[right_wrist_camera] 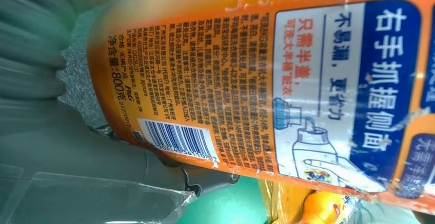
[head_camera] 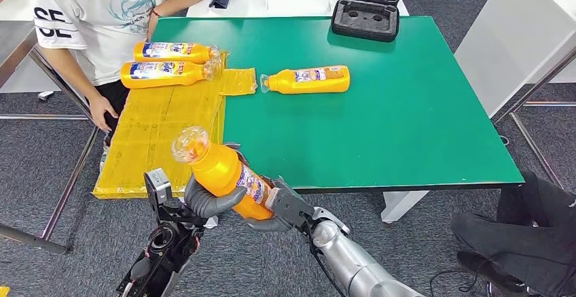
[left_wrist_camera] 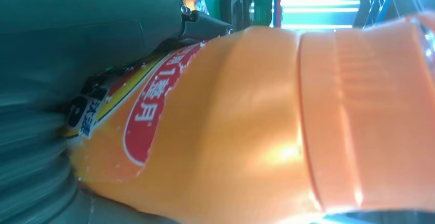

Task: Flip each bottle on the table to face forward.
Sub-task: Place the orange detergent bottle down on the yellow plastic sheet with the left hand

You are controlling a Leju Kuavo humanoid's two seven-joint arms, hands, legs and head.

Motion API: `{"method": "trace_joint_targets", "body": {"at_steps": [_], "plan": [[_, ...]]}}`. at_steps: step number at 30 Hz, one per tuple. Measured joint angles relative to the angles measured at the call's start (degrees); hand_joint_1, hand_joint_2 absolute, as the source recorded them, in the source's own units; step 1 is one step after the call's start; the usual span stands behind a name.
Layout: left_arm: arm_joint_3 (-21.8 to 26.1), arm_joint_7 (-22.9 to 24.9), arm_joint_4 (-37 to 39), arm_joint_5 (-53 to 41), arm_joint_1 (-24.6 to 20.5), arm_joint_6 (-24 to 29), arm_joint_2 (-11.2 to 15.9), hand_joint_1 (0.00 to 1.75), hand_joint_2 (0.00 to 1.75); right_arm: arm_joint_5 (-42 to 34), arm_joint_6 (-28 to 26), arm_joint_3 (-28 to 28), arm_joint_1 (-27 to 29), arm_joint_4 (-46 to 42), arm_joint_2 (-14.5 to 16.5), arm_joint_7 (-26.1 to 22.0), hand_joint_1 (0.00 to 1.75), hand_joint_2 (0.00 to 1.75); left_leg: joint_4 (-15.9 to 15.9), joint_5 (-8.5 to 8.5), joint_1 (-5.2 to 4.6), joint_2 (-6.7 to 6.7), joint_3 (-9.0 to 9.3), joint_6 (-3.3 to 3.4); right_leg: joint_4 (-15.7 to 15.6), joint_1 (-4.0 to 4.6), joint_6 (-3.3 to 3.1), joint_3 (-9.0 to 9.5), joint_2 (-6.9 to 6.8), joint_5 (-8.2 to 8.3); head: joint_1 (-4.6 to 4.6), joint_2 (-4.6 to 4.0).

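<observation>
An orange detergent bottle (head_camera: 221, 171) with a clear cap is held tilted in the air just off the table's near edge. My left hand (head_camera: 207, 202) wraps its lower body from the left, and my right hand (head_camera: 284, 207) grips its base from the right. Up close, the left wrist view shows the bottle's red label (left_wrist_camera: 149, 111) beside my left hand (left_wrist_camera: 77, 29). The back label with barcode (right_wrist_camera: 287, 80) lies against my right hand (right_wrist_camera: 77, 147). A third bottle (head_camera: 309, 79) lies on the green table (head_camera: 407, 107). Two more bottles (head_camera: 173, 51) (head_camera: 163, 73) lie on the yellow sheet (head_camera: 163, 134).
A person in a white T-shirt (head_camera: 95, 18) sits at the table's left, one hand near the yellow sheet. A black foam case (head_camera: 367, 8) stands at the table's far edge. Another person's dark legs (head_camera: 530, 236) are at the lower right, and a white cabinet (head_camera: 516, 32) stands right.
</observation>
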Motion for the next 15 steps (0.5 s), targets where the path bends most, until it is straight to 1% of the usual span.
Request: {"method": "trace_joint_targets", "body": {"at_steps": [5, 6, 7, 9, 10, 11, 13, 15], "plan": [[0.07, 0.32, 0.94, 1.17, -0.32, -2.35, 0.20, 1.75, 1.75, 0.36, -0.10, -0.03, 0.17, 0.01, 0.00, 0.00, 1.71, 1.75, 0.00, 0.00, 0.00, 0.00, -0.01, 0.00, 0.00, 0.00, 0.00, 0.00, 0.00, 0.00, 0.01, 0.00], [0.06, 0.33, 1.12, 1.21, -0.40, -2.50, 0.25, 1.75, 1.75, 0.40, -0.11, -0.03, 0.19, 0.03, 0.00, 0.01, 1.64, 1.75, 0.00, 0.00, 0.00, 0.00, -0.01, 0.00, 0.00, 0.00, 0.00, 0.00, 0.00, 0.00, 0.01, 0.00], [0.06, 0.33, 1.30, 1.23, -0.47, -2.59, 0.28, 1.75, 1.75, 0.42, -0.13, -0.03, 0.20, 0.04, 0.00, 0.03, 1.34, 1.75, 0.00, 0.00, 0.00, 0.00, -0.01, 0.00, 0.00, 0.00, 0.00, 0.00, 0.00, 0.00, 0.01, 0.00], [0.05, 0.33, 1.55, 1.25, -0.56, -2.69, 0.33, 1.75, 1.75, 0.45, -0.15, -0.03, 0.20, 0.08, 0.00, 0.08, 0.49, 1.75, 0.00, 0.00, 0.00, 0.00, -0.01, 0.00, 0.00, 0.00, 0.00, 0.00, 0.00, 0.00, 0.01, 0.00], [0.05, 0.33, 1.61, 1.26, -0.59, -2.75, 0.34, 1.75, 1.75, 0.46, -0.16, -0.03, 0.21, 0.10, 0.00, 0.11, 0.14, 1.31, 0.00, 0.00, 0.00, 0.00, -0.01, 0.00, 0.00, 0.00, 0.00, 0.00, 0.00, 0.00, 0.01, 0.00], [0.05, 0.35, 1.63, 1.26, -0.61, -2.80, 0.34, 1.75, 1.75, 0.49, -0.25, -0.03, 0.21, 0.11, 0.00, 0.16, 0.00, 0.87, 0.00, 0.00, 0.00, 0.00, -0.01, 0.00, 0.00, 0.00, 0.00, 0.00, 0.00, 0.00, 0.01, 0.00], [0.02, 0.54, 1.65, 1.26, -0.64, -2.91, 0.35, 1.75, 1.75, 0.37, -0.69, -0.02, 0.24, 0.10, 0.02, 0.23, 0.00, 0.00, 0.00, 0.00, 0.00, -0.01, -0.01, 0.00, 0.00, 0.00, 0.00, 0.00, 0.00, 0.00, 0.01, 0.00], [0.00, 0.85, 1.62, 1.35, -0.55, -2.81, 0.35, 1.75, 1.75, -0.60, -1.10, -0.01, 0.53, -0.48, 0.06, 0.24, 0.00, 0.00, 0.00, 0.00, 0.00, 0.00, -0.02, 0.00, 0.00, 0.00, 0.00, 0.00, 0.00, 0.00, 0.01, 0.00]]}}
